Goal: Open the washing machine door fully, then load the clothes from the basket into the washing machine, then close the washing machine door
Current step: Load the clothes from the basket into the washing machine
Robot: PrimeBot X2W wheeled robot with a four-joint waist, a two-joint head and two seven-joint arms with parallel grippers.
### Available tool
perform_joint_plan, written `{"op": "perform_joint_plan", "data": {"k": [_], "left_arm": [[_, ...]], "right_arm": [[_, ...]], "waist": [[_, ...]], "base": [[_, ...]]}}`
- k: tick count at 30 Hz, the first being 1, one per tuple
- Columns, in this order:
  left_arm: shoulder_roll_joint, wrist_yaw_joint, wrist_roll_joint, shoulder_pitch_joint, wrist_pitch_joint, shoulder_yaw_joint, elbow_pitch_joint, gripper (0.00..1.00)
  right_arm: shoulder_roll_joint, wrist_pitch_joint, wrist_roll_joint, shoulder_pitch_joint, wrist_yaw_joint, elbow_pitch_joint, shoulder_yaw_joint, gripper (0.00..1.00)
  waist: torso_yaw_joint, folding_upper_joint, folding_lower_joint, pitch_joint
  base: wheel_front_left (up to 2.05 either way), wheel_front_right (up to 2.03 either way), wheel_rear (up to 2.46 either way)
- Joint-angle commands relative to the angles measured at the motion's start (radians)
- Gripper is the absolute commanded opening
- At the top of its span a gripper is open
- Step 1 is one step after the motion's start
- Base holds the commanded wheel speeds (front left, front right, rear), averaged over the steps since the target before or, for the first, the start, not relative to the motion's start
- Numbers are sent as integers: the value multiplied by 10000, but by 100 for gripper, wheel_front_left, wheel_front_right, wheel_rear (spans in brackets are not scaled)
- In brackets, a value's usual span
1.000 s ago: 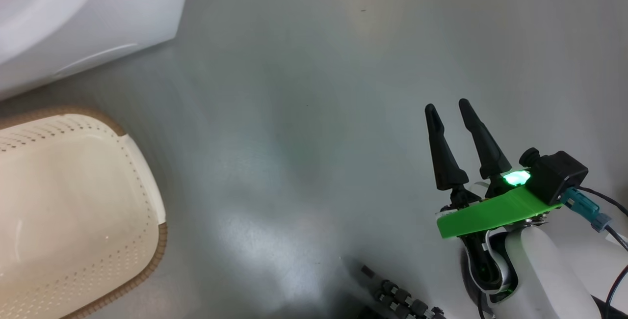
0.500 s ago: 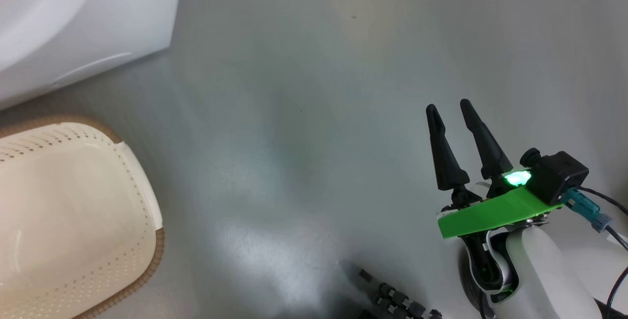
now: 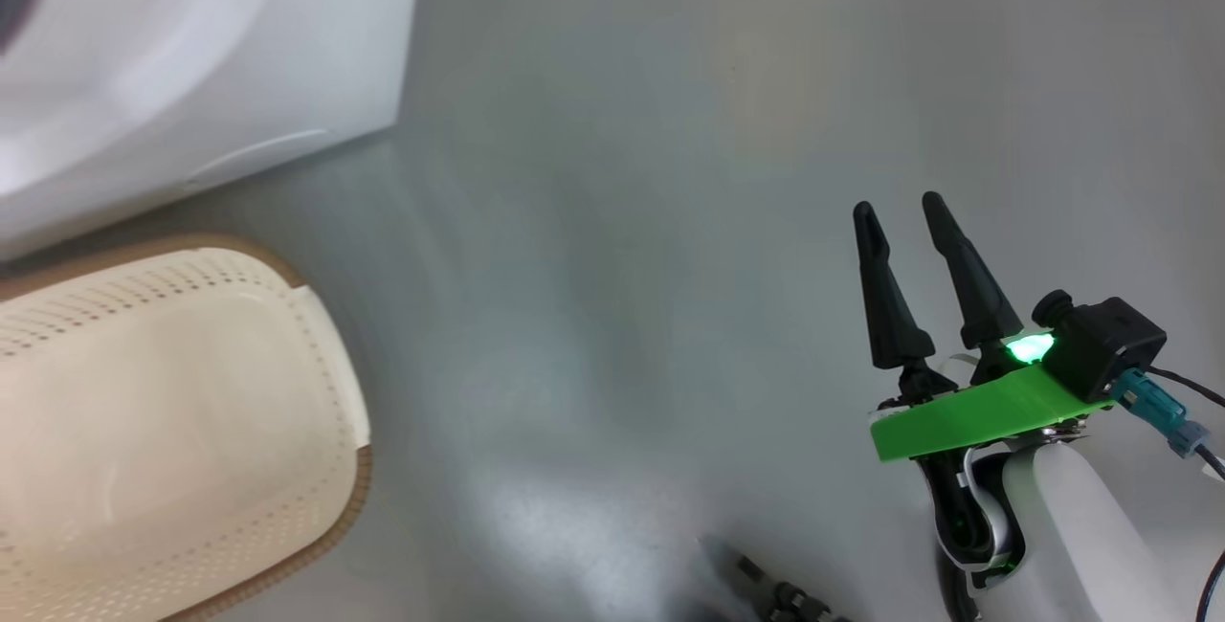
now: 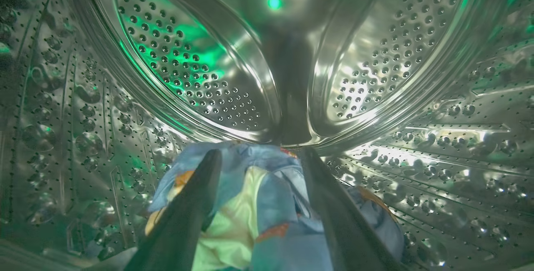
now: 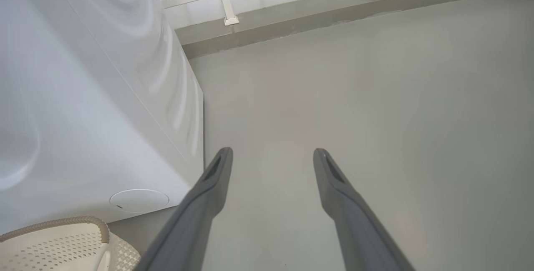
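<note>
The left gripper (image 4: pixel 259 152) is deep inside the steel drum (image 4: pixel 187 66) of the washing machine (image 3: pixel 239 77). Its two dark fingers are spread wide, and the clothes (image 4: pixel 271 208), a blue bundle with orange print, lie between and below them on the drum's lower wall. The cloth looks loose rather than pinched, so the step in hand reads as letting go and getting out. To do it well, keep the jaws wide and draw the arm straight back along the line of the fingers, so that no fold catches a fingertip and rides out of the opening (a slight lift first would help clear the heap). Watch the left wrist view for trailing fabric. The right gripper (image 3: pixel 899 204) hangs open and empty above the grey floor (image 3: pixel 622 220), well apart from the machine, and is best held there out of the way. The basket (image 3: pixel 330 354) stands just beside the machine's front corner. What shows of its inside looks bare, so shutting the machine is probably next, once the arm is clear
</note>
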Motion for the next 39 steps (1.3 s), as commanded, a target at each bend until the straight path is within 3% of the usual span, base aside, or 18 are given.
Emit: {"op": "perform_joint_plan", "data": {"k": [1, 10, 17, 30, 39], "left_arm": [[362, 0, -152, 312, -162, 113, -106, 100], [-514, 66, -263, 1661, -971, -15, -25, 100], [-1391, 258, -340, 3412, -1256, 103, -777, 100], [-3050, 962, 580, 8633, -1276, 534, -5997, 100], [-3796, 1026, 828, 11314, -1277, 397, -7729, 100]], "right_arm": [[-108, -122, -129, 404, 44, -172, 53, 100], [-108, -108, -488, 589, 44, -78, -294, 100], [-108, 187, -924, 940, 44, -237, -711, 100], [-108, 1111, -1686, 1900, 44, -1113, -1336, 100], [-205, 1855, -2085, 2543, 44, -1673, -1483, 100]], "waist": [[340, 0, 1, -343], [1004, 0, 1, -1242], [1543, 0, 1, -2158], [2479, 0, 1, -3599], [2986, 0, 1, -4761]], "base": [[0, 0, 0], [0, 0, 0], [0, 0, 0], [0, 0, 0], [0, 0, 0]]}}
